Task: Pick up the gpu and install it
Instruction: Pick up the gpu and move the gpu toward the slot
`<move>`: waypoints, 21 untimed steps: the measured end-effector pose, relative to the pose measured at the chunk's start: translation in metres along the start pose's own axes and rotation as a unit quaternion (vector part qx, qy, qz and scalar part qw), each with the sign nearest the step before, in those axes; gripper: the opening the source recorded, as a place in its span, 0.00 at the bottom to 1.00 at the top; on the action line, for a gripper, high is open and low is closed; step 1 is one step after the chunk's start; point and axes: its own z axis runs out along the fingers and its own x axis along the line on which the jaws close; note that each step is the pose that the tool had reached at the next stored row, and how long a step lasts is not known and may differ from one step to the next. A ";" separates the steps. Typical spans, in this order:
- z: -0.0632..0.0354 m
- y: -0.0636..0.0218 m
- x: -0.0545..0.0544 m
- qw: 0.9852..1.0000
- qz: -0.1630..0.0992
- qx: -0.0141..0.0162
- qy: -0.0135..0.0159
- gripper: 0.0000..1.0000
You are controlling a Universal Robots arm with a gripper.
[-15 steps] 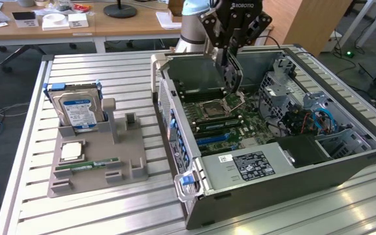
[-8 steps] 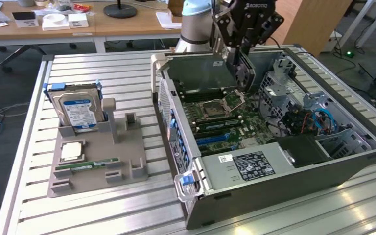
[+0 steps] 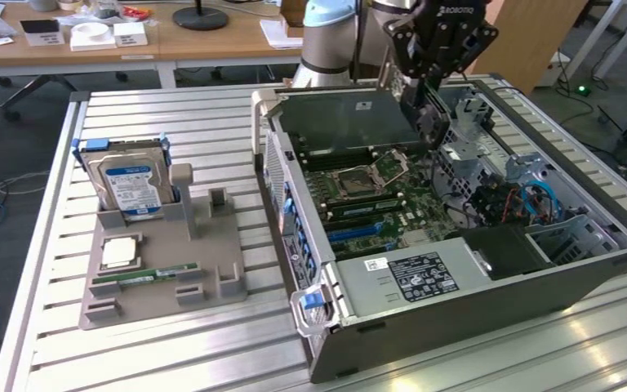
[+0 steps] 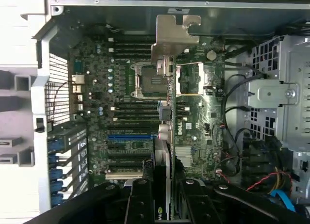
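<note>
The end effector [image 3: 436,69] has closed partway, and its two dark fingers [image 4: 140,202] pinch the gpu [image 3: 431,122] across its thin faces. The card hangs on edge below it. That hold makes sense, since it leaves the connector edge free to go down into a slot. In the wrist view the card shows as a narrow line, with its metal bracket [image 4: 170,37] at the far end, toward the wall of the case [image 3: 488,302].

The gpu is in the air inside the open case, above the motherboard [image 3: 362,200] and apart from it, near the processor socket [image 4: 150,81]. From that camera it lines up roughly along the board, and the blue slot [image 4: 130,136] and the others lie off to one side of it. I judge it is not yet seated.

The case lies on its side on the slatted surface [image 3: 183,114], lid off, so the board faces up for a straight approach from above. At the exterior view's left, a grey tray [image 3: 218,245] holds a hard drive [image 3: 128,184] upright, with a chip [image 3: 117,251] and a memory stick [image 3: 144,278] lying flat.
</note>
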 end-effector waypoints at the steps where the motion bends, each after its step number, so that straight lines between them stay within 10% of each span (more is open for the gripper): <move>1: 0.0001 0.0001 -0.005 1.000 0.000 0.000 0.000 0.26; 21: 0.0021 0.0022 -0.082 1.000 0.000 0.000 0.000 0.26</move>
